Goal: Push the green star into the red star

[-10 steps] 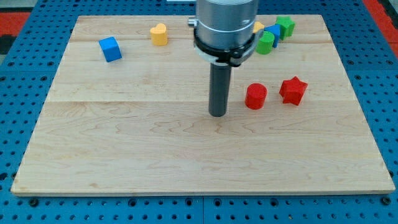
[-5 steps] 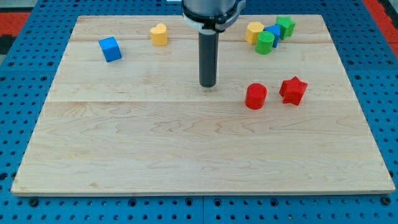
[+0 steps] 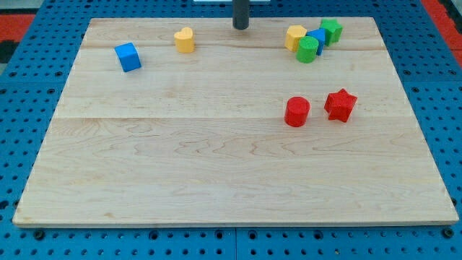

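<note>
Change since earlier: my tip [image 3: 240, 27] has travelled from mid-board, left of the red cylinder, up to the view's top edge; no block has shifted.
Desk: the wooden desk [image 3: 180, 173] carries every block; all of them lie level with or below my tip in the view.
Rod: only a short dark stub shows at the view's top; its end sits near the desk's far edge, touching no block.
Gripper state: there is no gripper on this arm and no jaws to be apart or together, only the bare rod.
Green star: the green star [image 3: 332, 29] lies to the view's right of my tip, almost level with it, at the far right end of a tight cluster.
Cluster: between my tip and the star sit a yellow block [image 3: 295, 36], a blue block [image 3: 316, 38] and a green cylinder [image 3: 307, 50]; their exact contacts are hard to read.
Red star: the red star [image 3: 341, 105] lies down and to the right of my tip, almost straight below the green star.
Red cylinder: the red cylinder [image 3: 297, 112] sits just left of the red star.
Others: a yellow heart [image 3: 185, 40] and a blue cube [image 3: 128, 56] lie to my tip's left.
Key relation: I judge my tip must get to the top side of the green star, so the push runs down the view toward the red star.
</note>
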Action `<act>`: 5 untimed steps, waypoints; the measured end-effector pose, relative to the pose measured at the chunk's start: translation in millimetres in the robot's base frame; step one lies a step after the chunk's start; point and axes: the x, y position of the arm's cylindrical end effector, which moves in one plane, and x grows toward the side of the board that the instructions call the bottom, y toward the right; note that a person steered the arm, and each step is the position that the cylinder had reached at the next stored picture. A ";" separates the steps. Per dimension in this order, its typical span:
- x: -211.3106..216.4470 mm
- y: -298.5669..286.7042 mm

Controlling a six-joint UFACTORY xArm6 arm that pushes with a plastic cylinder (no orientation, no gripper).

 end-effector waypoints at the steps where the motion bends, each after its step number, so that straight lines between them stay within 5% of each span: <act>1: -0.3 89.3; 5: 2.8 172.2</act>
